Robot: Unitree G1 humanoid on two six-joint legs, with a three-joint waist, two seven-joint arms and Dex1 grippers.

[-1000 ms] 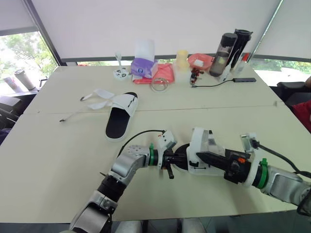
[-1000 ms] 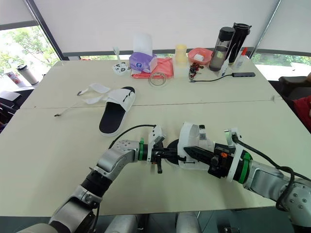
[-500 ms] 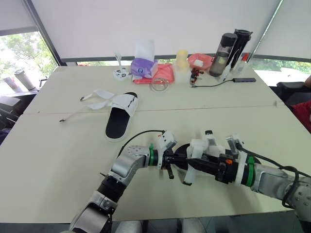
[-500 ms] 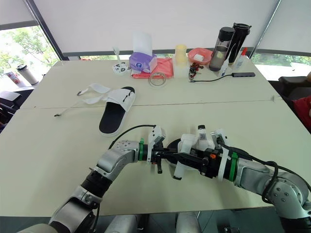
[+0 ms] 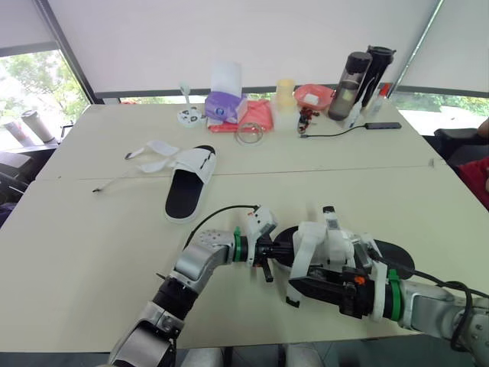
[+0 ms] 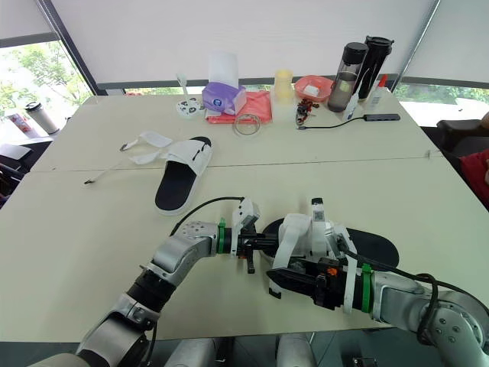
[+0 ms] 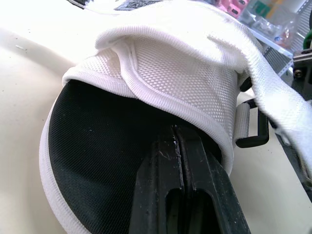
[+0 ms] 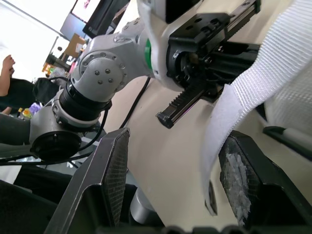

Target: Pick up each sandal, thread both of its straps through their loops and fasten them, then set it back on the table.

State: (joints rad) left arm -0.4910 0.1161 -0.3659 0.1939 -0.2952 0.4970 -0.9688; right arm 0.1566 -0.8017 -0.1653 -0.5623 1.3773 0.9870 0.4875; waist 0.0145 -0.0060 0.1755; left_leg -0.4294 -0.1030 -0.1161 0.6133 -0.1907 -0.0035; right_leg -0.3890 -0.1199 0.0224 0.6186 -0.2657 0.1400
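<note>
Near sandal (image 5: 325, 243) lying on the worktop (image 5: 92, 252) at its front edge: left end effector (image 5: 275, 251) has its fingers pressed together, tips tucked under the white mesh upper; right end effector (image 8: 178, 146) is half open, a loose strap (image 8: 253, 92) hanging ungripped between its fingers.

Large pale beige counter (image 5: 92, 245), made of two tops pushed together, seam (image 5: 306, 170) running across the middle. White roller blinds (image 5: 229, 38) cover the back wall, with dark slanted window frames at left (image 5: 65, 50) and right (image 5: 424, 38). Left window (image 5: 30, 84) is partly uncovered and shows green trees in bright daylight. A low window strip (image 5: 435, 103) shows under the right blind. Dark chair (image 5: 462, 145) at the counter's right edge. Even, soft light.
</note>
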